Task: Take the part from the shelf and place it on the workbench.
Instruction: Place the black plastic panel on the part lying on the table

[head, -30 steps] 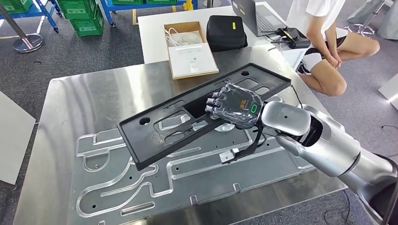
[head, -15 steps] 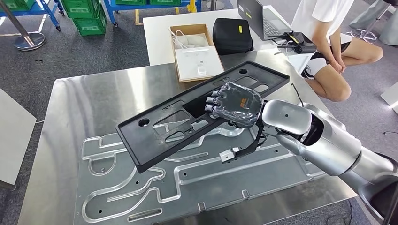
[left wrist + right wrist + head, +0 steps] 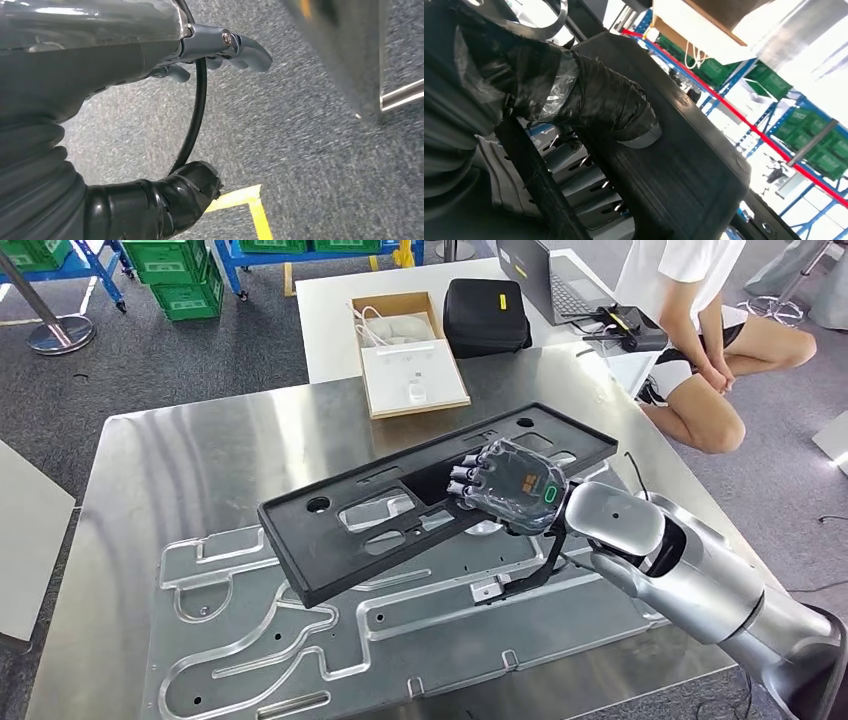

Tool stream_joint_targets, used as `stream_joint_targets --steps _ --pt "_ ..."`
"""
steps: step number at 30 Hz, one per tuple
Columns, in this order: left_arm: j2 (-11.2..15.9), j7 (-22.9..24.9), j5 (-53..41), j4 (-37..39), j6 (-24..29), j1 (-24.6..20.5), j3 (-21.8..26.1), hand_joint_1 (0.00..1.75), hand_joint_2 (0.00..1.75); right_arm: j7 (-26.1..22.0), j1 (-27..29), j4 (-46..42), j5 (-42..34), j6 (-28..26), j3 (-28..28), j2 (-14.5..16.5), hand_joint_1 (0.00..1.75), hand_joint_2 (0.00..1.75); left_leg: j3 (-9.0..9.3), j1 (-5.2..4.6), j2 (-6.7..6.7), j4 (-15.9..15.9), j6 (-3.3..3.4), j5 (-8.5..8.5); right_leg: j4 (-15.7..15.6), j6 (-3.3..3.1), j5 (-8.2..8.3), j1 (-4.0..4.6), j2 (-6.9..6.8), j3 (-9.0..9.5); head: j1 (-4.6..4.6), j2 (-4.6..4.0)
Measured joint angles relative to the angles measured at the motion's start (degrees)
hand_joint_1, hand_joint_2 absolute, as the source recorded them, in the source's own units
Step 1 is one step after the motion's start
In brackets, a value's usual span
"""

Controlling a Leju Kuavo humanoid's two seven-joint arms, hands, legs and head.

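- Workbench: one steel bench is carrying one pale cut-out plate along its near edge, probably the seat for the part.
- Part: one long black panel is hanging tilted over the bench middle, not yet resting.
- Right hand is grasping its middle, probably for balance.
- Left hand is hanging over the floor, holding nothing, fingers half-curled.
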Motion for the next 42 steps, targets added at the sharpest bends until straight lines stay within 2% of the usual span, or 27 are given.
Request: stream_joint_targets --steps 3,5,6,8,9,10,11,13,15,17,19,21,23,24,25,26,27,29,31,34,35,37,39,40,41,42 --pt "0.0 -0.3 -0.1 0.0 0.3 0.0 0.0 0.00 1.75 -0.3 1.4 0.0 0.3 -0.2 -0.9 0.0 1.75 1.75 0.19 0.00 -0.07 -0.8 0.88 0.14 0.2 0.65 -0.10 0.15 0.02 -0.23 -0.01 0.00" --pt "0.1 -0.7 -0.3 0.0 0.5 0.0 0.0 0.00 1.75 -0.5 3.1 0.1 0.6 -0.7 -2.0 0.0 1.75 1.75 0.35 0.25 -0.08 -1.3 1.53 0.48 1.8 1.18 -1.45 0.00 0.03 -0.87 0.01 0.00" --pt "0.2 -0.9 -0.4 0.0 0.5 0.0 0.0 0.00 1.75 -0.7 4.0 0.1 0.8 -1.1 -2.6 0.0 1.75 1.75 0.40 0.38 -0.07 -1.4 1.76 0.61 4.2 1.49 -2.94 -0.15 0.04 -1.89 0.02 0.00" --pt "0.3 -1.2 -0.6 0.0 0.6 0.0 0.0 0.00 1.75 -1.0 6.2 0.2 1.1 -2.4 -3.9 0.1 1.75 1.75 0.36 0.34 -0.09 -1.5 1.94 0.63 11.2 2.03 -6.36 -0.44 0.03 -5.11 0.02 0.00" --pt "0.4 -1.3 -0.6 0.0 0.6 0.0 0.0 0.00 1.75 -1.1 7.6 0.4 1.3 -3.1 -4.5 0.3 1.75 1.75 0.37 0.31 -0.11 -1.5 1.96 0.61 14.1 2.19 -7.30 -0.56 0.03 -6.55 0.02 0.00" --pt "0.5 -1.5 -0.7 0.0 0.6 0.1 0.0 0.00 1.75 -1.3 9.1 0.5 1.6 -3.8 -5.1 0.5 1.75 1.75 0.39 0.29 -0.14 -1.5 1.98 0.58 15.4 2.25 -7.23 -0.64 0.03 -7.23 0.02 0.00" --pt "0.5 -1.6 -0.8 0.0 0.6 0.1 0.0 0.00 1.75 -1.3 10.5 0.6 1.8 -4.4 -5.7 0.7 1.75 1.75 0.44 0.27 -0.18 -1.4 1.98 0.55 14.6 2.20 -6.12 -0.67 0.02 -6.90 0.03 0.00" --pt "0.6 -1.7 -0.9 0.0 0.6 0.2 0.0 0.00 1.75 -1.6 12.6 0.8 2.2 -5.4 -6.9 1.2 1.75 1.75 0.58 0.21 -0.23 -1.5 1.90 0.46 7.5 1.71 -2.33 -0.61 0.02 -3.56 0.02 0.00" --pt "0.7 -1.8 -1.1 0.0 0.7 0.1 0.0 0.00 1.75 -2.1 14.2 0.9 2.5 -6.2 -8.3 1.6 1.75 1.75 0.57 0.04 -0.24 -1.4 1.54 0.41 1.2 1.07 -0.25 -0.19 -0.03 -0.54 0.01 0.00" --pt "0.8 -1.9 -1.2 0.0 0.8 0.2 0.0 0.00 1.75 -2.6 16.1 1.0 2.9 -6.9 -9.6 2.2 1.75 1.75 0.54 0.00 -0.22 -1.5 0.95 0.44 -0.3 0.69 -0.17 0.24 -0.04 0.16 0.00 0.00" --pt "0.9 -2.0 -1.3 0.0 0.9 0.3 0.0 0.00 1.75 -3.0 17.9 1.0 3.1 -7.3 -10.6 2.9 1.75 1.75 0.63 -0.04 -0.17 -1.4 0.28 0.16 -1.0 0.19 0.14 0.04 -0.09 0.53 -0.01 0.00" --pt "1.2 -2.2 -1.4 0.0 0.9 0.2 0.0 0.00 1.75 -3.1 19.0 1.2 3.1 -7.5 -11.4 3.6 1.75 1.75 -0.51 -0.05 -0.07 1.6 -0.27 -2.01 -1.8 -0.49 0.53 -0.28 -0.23 1.02 -0.02 0.00" --pt "1.6 -2.2 -1.5 0.0 1.0 0.2 0.0 0.00 1.75 -3.1 19.9 1.4 3.1 -7.7 -12.1 4.4 0.87 1.75 -3.57 0.09 0.01 8.4 -0.57 -5.68 -1.9 -0.90 0.61 -0.27 -0.30 1.09 -0.02 0.00" --pt "1.7 -2.2 -1.7 0.0 1.1 0.3 0.0 0.00 1.75 -3.2 20.4 1.5 3.1 -7.8 -12.3 4.7 0.44 1.31 -5.08 0.12 0.01 11.7 -0.69 -6.92 -1.8 -0.98 0.57 -0.23 -0.30 1.04 -0.02 0.00" --pt "1.8 -2.2 -1.8 0.0 1.2 0.4 0.0 0.00 1.75 -3.4 20.9 1.6 3.2 -7.9 -12.6 5.1 0.00 0.87 -5.91 0.14 0.01 13.5 -0.80 -7.21 -1.6 -1.00 0.52 -0.21 -0.30 0.99 -0.02 0.00" --pt "2.0 -2.1 -2.0 0.0 1.2 0.4 0.0 0.00 1.31 -3.5 21.5 1.7 3.2 -8.1 -12.9 5.4 0.00 0.44 -5.69 0.16 0.03 13.1 -0.87 -6.35 -1.4 -0.98 0.42 -0.21 -0.27 0.95 -0.02 0.00" --pt "2.1 -2.1 -2.2 0.0 1.3 0.5 0.0 0.00 0.87 -3.7 21.9 1.8 3.2 -8.2 -13.1 5.7 0.00 0.00 -4.45 0.20 0.04 10.7 -0.88 -4.64 -1.1 -0.90 0.27 -0.24 -0.24 0.91 -0.02 0.00" --pt "2.4 -2.1 -2.3 0.0 1.3 0.4 0.0 0.00 0.00 -4.0 22.4 1.9 3.3 -8.4 -13.6 6.1 0.00 0.00 -0.75 0.20 0.03 3.2 -0.69 -1.53 -0.3 -0.52 -0.20 -0.19 -0.18 0.74 -0.02 0.00" --pt "2.6 -2.2 -2.2 0.0 1.1 0.3 0.0 0.00 0.00 -4.1 22.8 1.9 3.3 -8.6 -14.0 6.4 0.00 0.00 1.07 0.07 -0.03 -0.5 -0.17 -0.71 0.4 0.01 -0.52 -0.02 -0.11 0.42 -0.01 0.00" --pt "2.6 -2.2 -2.0 0.0 1.0 0.5 0.0 0.00 0.00 -4.1 23.5 1.9 3.3 -8.8 -14.8 6.5 0.00 0.00 1.06 -0.02 0.00 -0.9 0.81 -0.37 0.6 0.80 -0.54 -0.04 -0.02 0.20 -0.01 0.00" --pt "2.5 -2.2 -2.1 0.0 1.0 0.5 0.0 0.00 0.00 -4.1 23.7 1.9 3.3 -8.8 -15.1 6.6 0.00 0.00 1.09 0.07 0.05 -1.1 1.17 -0.16 1.2 1.10 -1.11 -0.12 0.01 -0.06 0.01 0.00" --pt "2.4 -2.3 -2.1 0.0 1.0 0.5 0.0 0.00 0.00 -4.1 24.0 1.9 3.3 -9.0 -15.5 6.6 0.00 0.00 1.03 0.29 0.18 -1.3 1.74 0.14 5.6 1.73 -4.06 -0.35 0.04 -1.96 0.03 0.00" --pt "2.4 -2.3 -2.2 0.0 1.0 0.5 0.0 0.00 0.00 -4.1 24.3 1.9 3.3 -9.1 -15.9 6.7 0.00 0.87 0.83 0.29 0.24 -1.4 1.90 0.20 12.8 2.22 -7.62 -0.57 0.04 -5.29 0.02 0.00" --pt "2.3 -2.4 -2.2 0.0 1.0 0.5 0.0 0.00 0.00 -4.1 24.6 1.9 3.3 -9.2 -15.9 6.7 0.00 1.31 0.77 0.29 0.27 -1.4 1.90 0.21 15.4 2.36 -8.40 -0.68 0.03 -6.47 0.02 0.00" --pt "2.3 -2.4 -2.2 0.0 1.0 0.5 0.0 0.00 0.00 -4.1 24.8 1.9 3.3 -9.2 -16.0 6.7 0.00 1.75 0.77 0.29 0.28 -1.4 1.90 0.21 16.1 2.42 -8.11 -0.77 0.02 -6.74 0.02 0.00" --pt "2.3 -2.4 -2.2 0.0 1.0 0.5 0.0 0.00 0.00 -4.1 24.9 1.9 3.3 -9.2 -16.1 6.8 0.00 1.75 0.82 0.29 0.28 -1.3 1.89 0.20 14.5 2.40 -6.77 -0.84 0.01 -5.87 0.03 0.00"
